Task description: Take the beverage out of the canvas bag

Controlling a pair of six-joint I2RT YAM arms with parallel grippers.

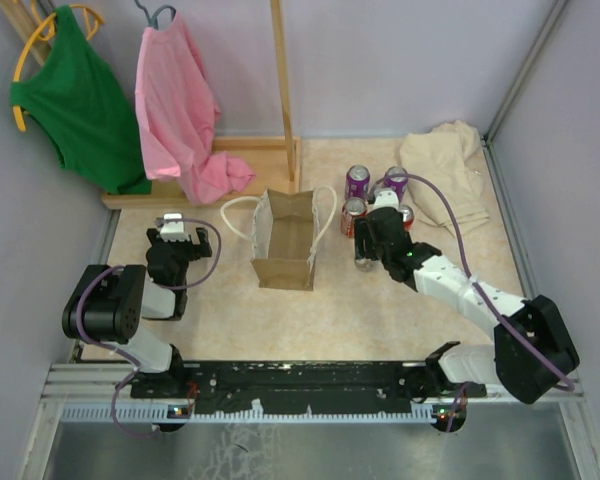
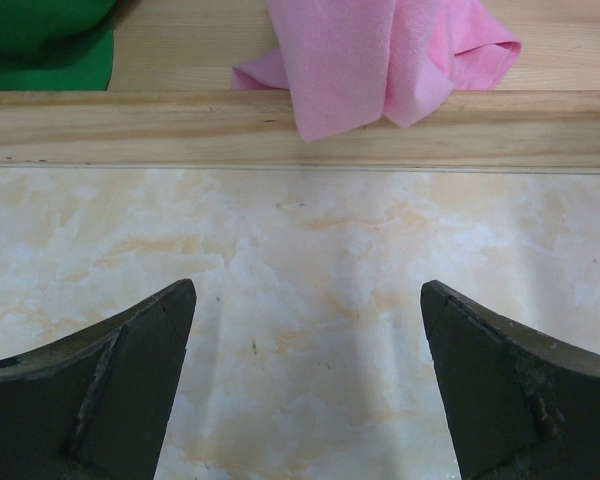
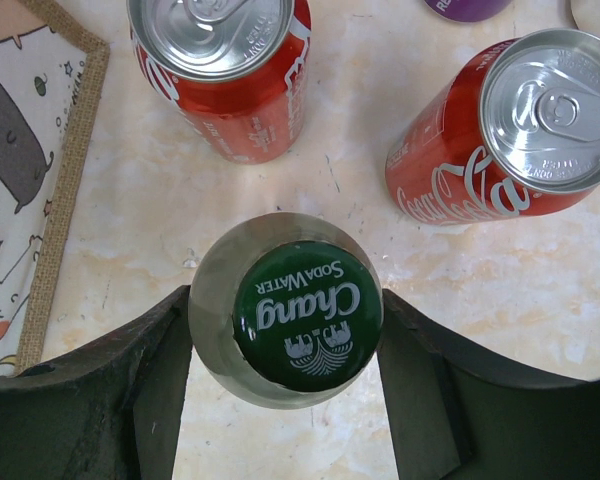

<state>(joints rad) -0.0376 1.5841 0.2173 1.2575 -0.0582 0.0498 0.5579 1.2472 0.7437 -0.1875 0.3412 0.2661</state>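
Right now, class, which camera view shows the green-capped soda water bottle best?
The right wrist view: the soda water bottle sits in the centre, cap lettering readable, gripped by the right hand. The top external view shows it largely hidden by that hand; the left wrist view shows none of it.

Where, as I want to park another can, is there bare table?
Bare: between the bag and the left fingers, and from the bag's near side to the black rail. Crowded: right of the bag, cans beside the bottle in the right fingers.
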